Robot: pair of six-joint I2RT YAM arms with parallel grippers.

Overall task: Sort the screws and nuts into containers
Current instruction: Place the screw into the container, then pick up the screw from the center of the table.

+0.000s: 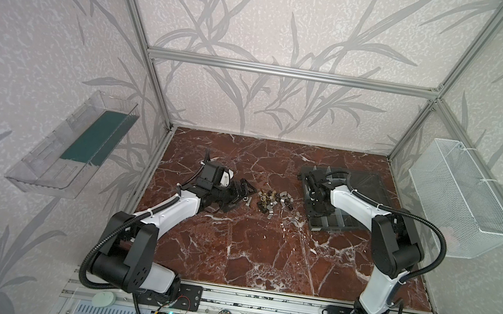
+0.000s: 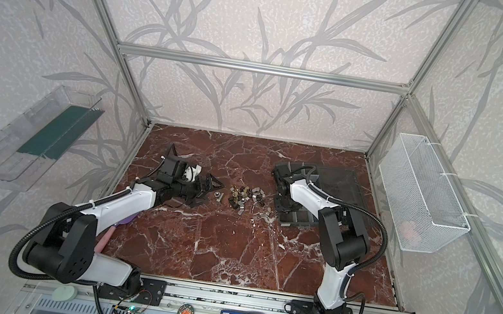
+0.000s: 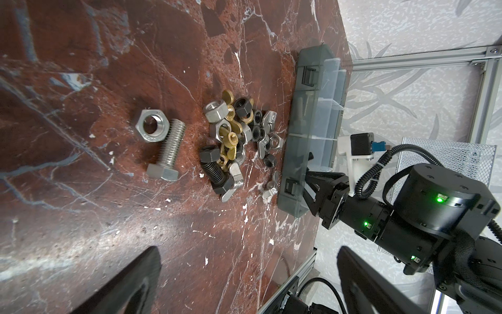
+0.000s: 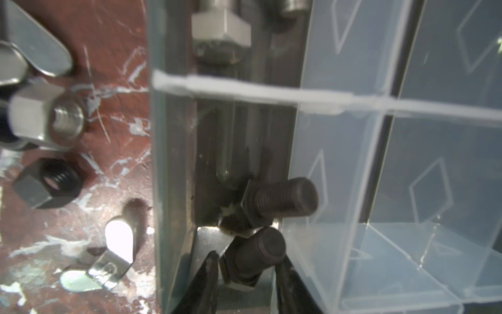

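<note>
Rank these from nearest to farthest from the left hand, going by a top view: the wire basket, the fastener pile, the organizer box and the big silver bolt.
1. Big silver bolt, lying just in front of the open left hand.
2. Fastener pile, mid-table.
3. Organizer box, farther right.
4. Wire basket, hanging at the far right.

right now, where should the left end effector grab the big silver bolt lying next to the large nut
Pinch the threaded shank of the big silver bolt across its width, nearer the hex head, coming straight down from above. It lies flat on the marble table, and the large nut sits against its threaded end, so the head half likely leaves more room.
</note>
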